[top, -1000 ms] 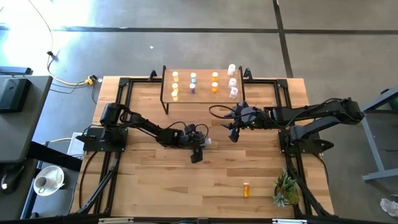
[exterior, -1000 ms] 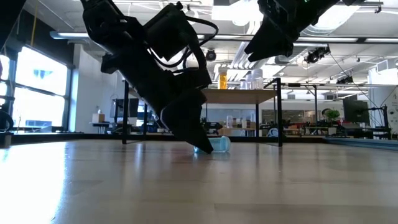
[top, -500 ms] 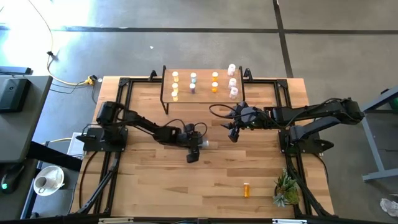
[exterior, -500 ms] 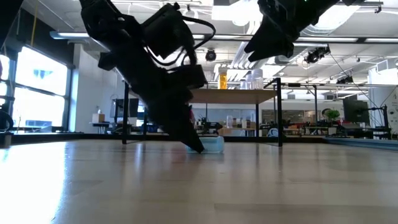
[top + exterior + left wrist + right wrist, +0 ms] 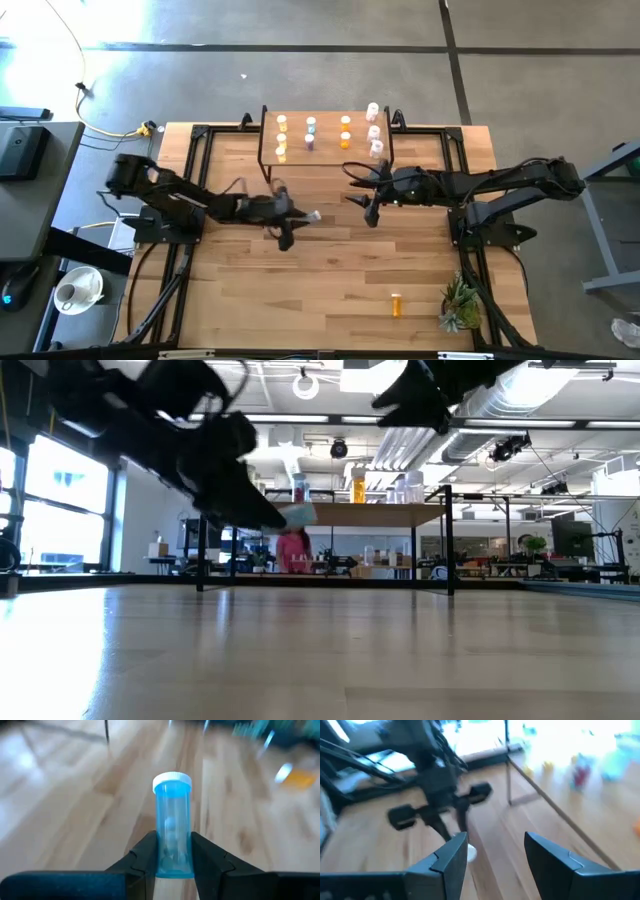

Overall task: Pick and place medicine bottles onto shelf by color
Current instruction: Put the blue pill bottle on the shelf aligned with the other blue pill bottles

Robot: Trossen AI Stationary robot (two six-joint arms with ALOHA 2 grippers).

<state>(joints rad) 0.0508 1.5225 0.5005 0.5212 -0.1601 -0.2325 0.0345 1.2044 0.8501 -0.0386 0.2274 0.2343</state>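
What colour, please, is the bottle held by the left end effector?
Light blue with a white cap, clearest in the left wrist view: medicine bottle.

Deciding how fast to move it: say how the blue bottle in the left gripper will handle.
The blue bottle looks like thin clear plastic, so probably light and stiff. Its smooth round wall may slip in the left gripper, which pinches only its base. Laid down, it would likely roll.

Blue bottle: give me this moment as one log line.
left gripper: shut on blue bottle, lifted | right gripper: open, empty | shelf: partly filled
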